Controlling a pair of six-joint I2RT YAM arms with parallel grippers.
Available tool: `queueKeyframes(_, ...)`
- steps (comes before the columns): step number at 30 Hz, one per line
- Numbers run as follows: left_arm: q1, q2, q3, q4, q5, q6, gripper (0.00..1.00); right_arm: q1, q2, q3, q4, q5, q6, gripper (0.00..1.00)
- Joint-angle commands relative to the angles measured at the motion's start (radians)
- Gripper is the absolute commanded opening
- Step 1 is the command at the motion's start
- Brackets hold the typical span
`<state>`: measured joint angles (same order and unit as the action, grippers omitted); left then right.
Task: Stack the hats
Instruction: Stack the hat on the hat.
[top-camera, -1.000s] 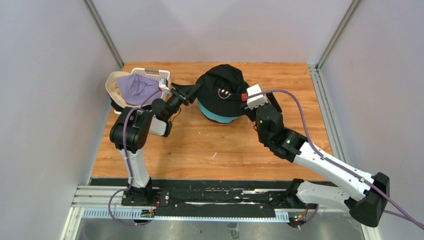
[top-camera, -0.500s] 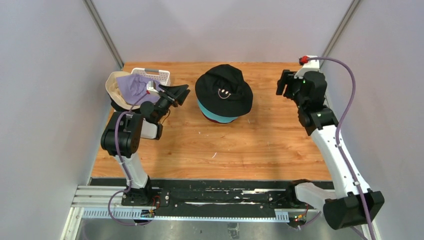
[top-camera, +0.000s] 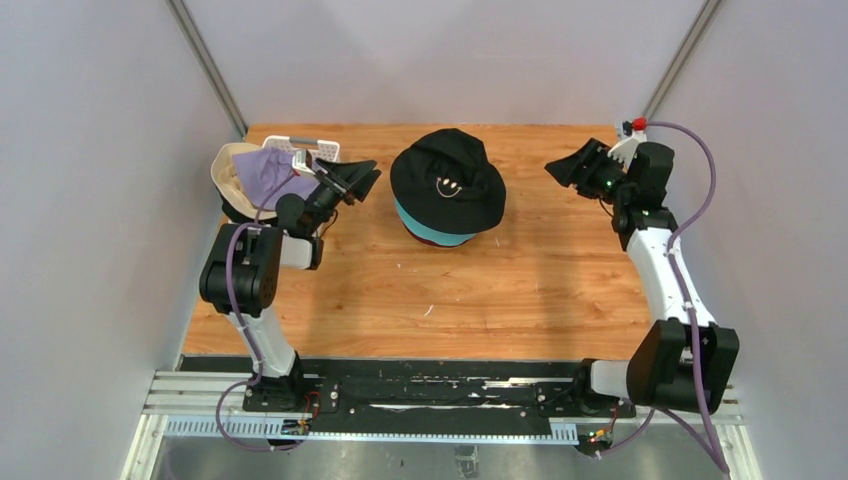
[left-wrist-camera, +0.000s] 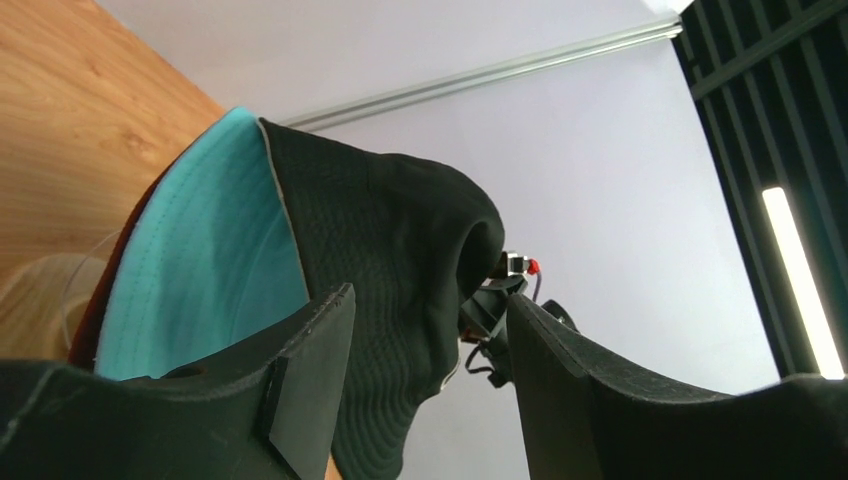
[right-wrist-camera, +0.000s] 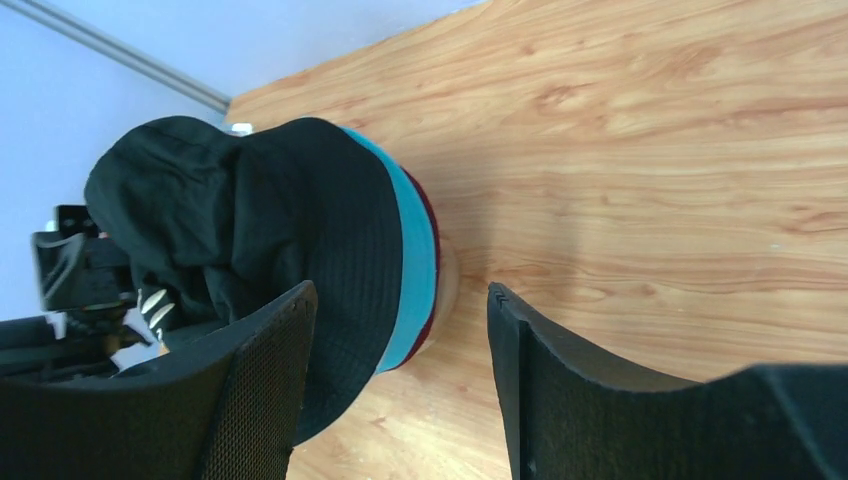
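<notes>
The smiley hat (top-camera: 447, 182) is stacked. Your left end effector (top-camera: 364, 178) and right end effector (top-camera: 562, 170) gape empty; next you'll likely want the lavender hat (top-camera: 268, 172).

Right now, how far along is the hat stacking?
Done: the black smiley hat sits over the teal hat and maroon hat at centre. In hand: nothing; the left gripper and right gripper are both open and empty. Left: the lavender hat and beige hat at the white basket.

Black joints and white link shells on left arm (top-camera: 262, 332) and right arm (top-camera: 665, 275), purple cables (top-camera: 706, 172), matte black claw fingers (left-wrist-camera: 310, 385)
</notes>
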<state>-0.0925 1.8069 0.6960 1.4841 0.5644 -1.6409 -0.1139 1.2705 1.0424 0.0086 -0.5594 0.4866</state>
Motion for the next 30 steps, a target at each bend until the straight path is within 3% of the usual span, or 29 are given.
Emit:
queueKeyframes(1, 0.008, 0.037, 0.010, -0.017, 0.030, 0.050, 0.62, -0.046, 0.047, -0.045, 0.199, -0.195, 0.153, 0.63)
queueKeyframes(11, 0.008, 0.144, 0.043, 0.039, 0.028, 0.033, 0.60, -0.109, 0.211, -0.143, 0.675, -0.413, 0.517, 0.57)
queueKeyframes(21, -0.016, 0.158, 0.110, -0.022, 0.023, 0.065, 0.59, -0.109, 0.334, -0.178, 0.863, -0.440, 0.618, 0.56)
queueKeyframes(30, -0.051, 0.197, 0.160, -0.040, 0.031, 0.072, 0.58, -0.109, 0.385, -0.184, 0.898, -0.442, 0.623, 0.56)
